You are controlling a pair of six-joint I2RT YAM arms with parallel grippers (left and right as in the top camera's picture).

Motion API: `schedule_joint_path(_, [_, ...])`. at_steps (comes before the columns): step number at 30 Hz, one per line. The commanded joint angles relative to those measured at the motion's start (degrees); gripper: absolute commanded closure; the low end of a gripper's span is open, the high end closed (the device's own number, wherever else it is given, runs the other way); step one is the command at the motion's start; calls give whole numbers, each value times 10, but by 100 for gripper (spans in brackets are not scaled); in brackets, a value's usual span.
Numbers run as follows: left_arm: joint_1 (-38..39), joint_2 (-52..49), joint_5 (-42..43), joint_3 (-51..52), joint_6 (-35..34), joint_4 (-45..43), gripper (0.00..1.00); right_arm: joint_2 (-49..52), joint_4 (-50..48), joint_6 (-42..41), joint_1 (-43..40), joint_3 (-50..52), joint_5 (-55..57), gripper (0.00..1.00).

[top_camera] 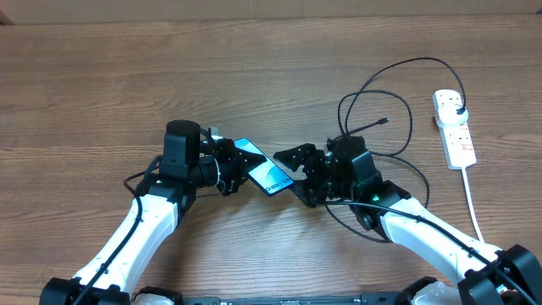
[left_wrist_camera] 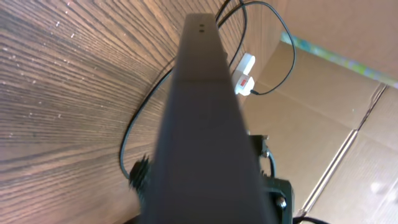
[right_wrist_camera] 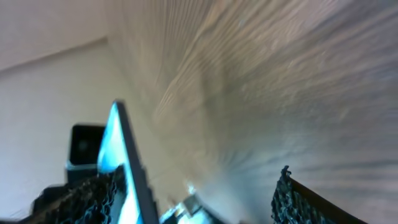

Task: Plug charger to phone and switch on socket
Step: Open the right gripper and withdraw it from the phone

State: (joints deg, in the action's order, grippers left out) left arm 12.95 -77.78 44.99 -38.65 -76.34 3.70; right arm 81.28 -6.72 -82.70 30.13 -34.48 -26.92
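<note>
The left gripper (top_camera: 233, 166) has its jaws clamped on the near end of the phone (top_camera: 264, 169) and holds it tilted off the bench (top_camera: 102, 93), lit screen up. The right gripper (top_camera: 294, 174) sits at the phone's far end with its jaws apart and empty. In the right wrist view the phone's edge stands just inside one finger.

The charger (top_camera: 398, 68) is not in the phone yet. Its connector tip (top_camera: 385, 121) lies loose, well to the right of the phone, beyond the right gripper. Its plug (top_camera: 458, 108) is already seated in the socket (top_camera: 455, 135), farther right of the phone. Whether the switch is on is too small to tell. Fetching the tip, mating it and switching on remain.

The cable loops behind and under the right arm, so snagging looks possible. Left of the phone the bench is open.
</note>
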Motion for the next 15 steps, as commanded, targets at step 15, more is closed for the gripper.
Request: schedule_joint_path(15, [-62, -76, 187, -15, 10, -80, 96, 3, 75, 115, 1, 4, 153, 0])
